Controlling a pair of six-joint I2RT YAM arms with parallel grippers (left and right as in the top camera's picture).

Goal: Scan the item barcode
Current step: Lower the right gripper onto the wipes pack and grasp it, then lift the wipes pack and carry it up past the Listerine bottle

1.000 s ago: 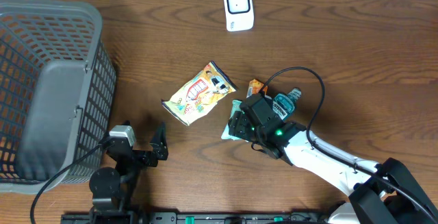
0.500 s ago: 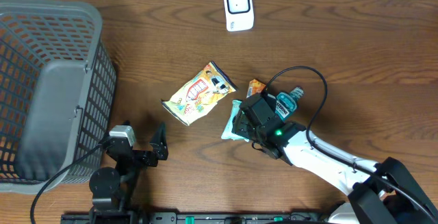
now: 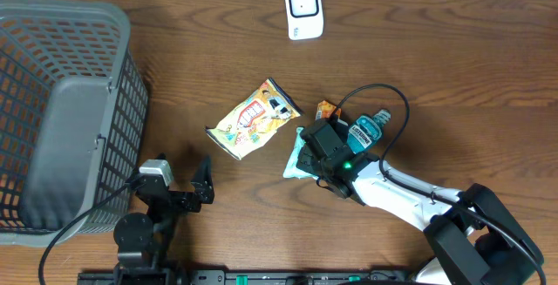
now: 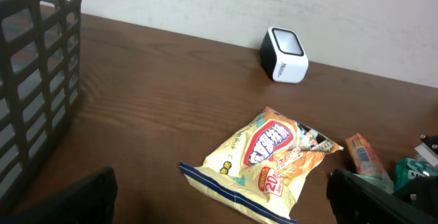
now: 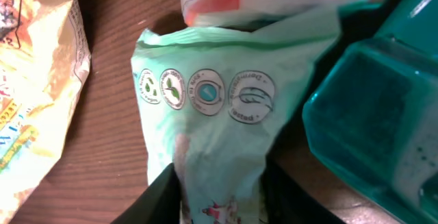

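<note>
Dark brown wood made up the surface (image 3: 453, 67), and on it, a little right of centre, lay the mint-green plastic pouch (image 3: 296, 161) with a row of round printed emblems across its face. The right tool (image 3: 305, 154) was down over this pouch, and in the right wrist view its two dark fingers (image 5: 159, 198) pressed against either side of the pouch's lower part, the film gathered narrow between them, so the tool was closing on the pouch while it rested on the wood. Just beside the pouch's far end sat a small orange packet (image 3: 326, 109), and on its right a teal plastic bottle (image 3: 366, 130) lay touching it. A crinkled yellow snack bag (image 3: 255, 119) lay flat to the pouch's left, near it. The white box-shaped barcode scanner (image 3: 303, 10) stood at the far edge of the surface, well apart from the pouch. A grey plastic mesh basket (image 3: 131, 102) took up the left side. The left tool (image 3: 185, 180) was held up near the front edge with its fingers spread wide and nothing between them.
</note>
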